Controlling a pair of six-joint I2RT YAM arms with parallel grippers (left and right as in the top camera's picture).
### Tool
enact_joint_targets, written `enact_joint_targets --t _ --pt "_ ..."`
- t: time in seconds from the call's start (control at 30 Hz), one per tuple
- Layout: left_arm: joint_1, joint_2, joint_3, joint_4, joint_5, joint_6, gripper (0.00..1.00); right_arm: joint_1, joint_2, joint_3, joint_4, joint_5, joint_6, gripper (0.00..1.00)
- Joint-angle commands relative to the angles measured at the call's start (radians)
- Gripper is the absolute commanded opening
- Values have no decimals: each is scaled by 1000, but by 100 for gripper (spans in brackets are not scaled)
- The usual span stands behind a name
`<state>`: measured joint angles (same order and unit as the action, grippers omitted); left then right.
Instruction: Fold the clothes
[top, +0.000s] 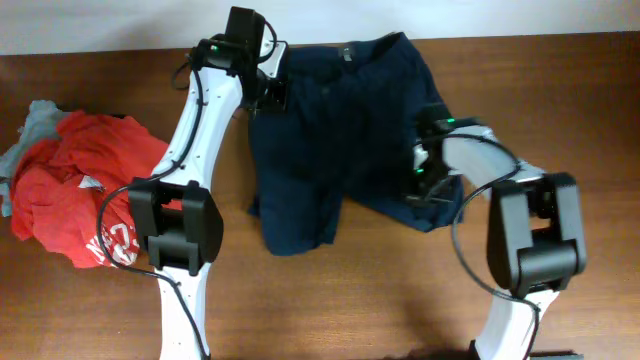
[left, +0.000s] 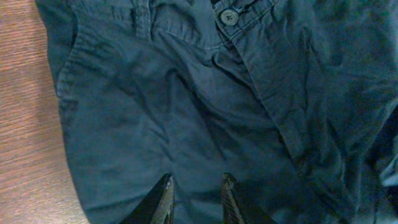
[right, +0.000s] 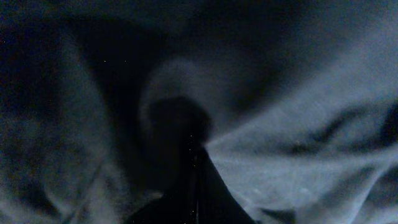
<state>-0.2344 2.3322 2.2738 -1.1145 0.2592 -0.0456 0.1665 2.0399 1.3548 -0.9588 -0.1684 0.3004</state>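
In the overhead view, the navy shorts (top: 340, 140) are seen spread on the wooden desk (top: 570, 90), near the middle, with the waistband toward the far edge and the two legs toward the near side. The end of the left arm (top: 205, 110) is placed over the waistband corner on the left side of the shorts. The end of the right arm (top: 490, 160) is lowered onto the hem of the leg on the right side. A crumpled red garment (top: 85, 195) is heaped at the left of the desk, well apart from the shorts, and a grey garment (top: 30, 130) lies touching its far left edge.

In the left wrist view, the shorts are seen from close above, with the fly and a dark button (left: 229, 17) near the top. Bare desk is shown along the left edge. The left fingers (left: 163, 200) are held a narrow gap apart over the cloth, and flat fabric shows between them; nothing is gripped.

In the right wrist view, the picture is dark and filled by blue fabric. The right fingers (right: 208, 196) are seen pressed together at the bottom centre, with only a thin seam between them. Folds of the shorts are drawn toward their tips, so the cloth appears to be pinched there.
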Motion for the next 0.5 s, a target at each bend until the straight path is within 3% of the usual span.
enact_joint_targets --t 0.0,0.47 --pt "24 2 16 -16 19 4 26 119 31 -39 32 -58 33 4" --pt "35 2 16 -29 18 4 27 303 31 87 32 -315 -8 4"
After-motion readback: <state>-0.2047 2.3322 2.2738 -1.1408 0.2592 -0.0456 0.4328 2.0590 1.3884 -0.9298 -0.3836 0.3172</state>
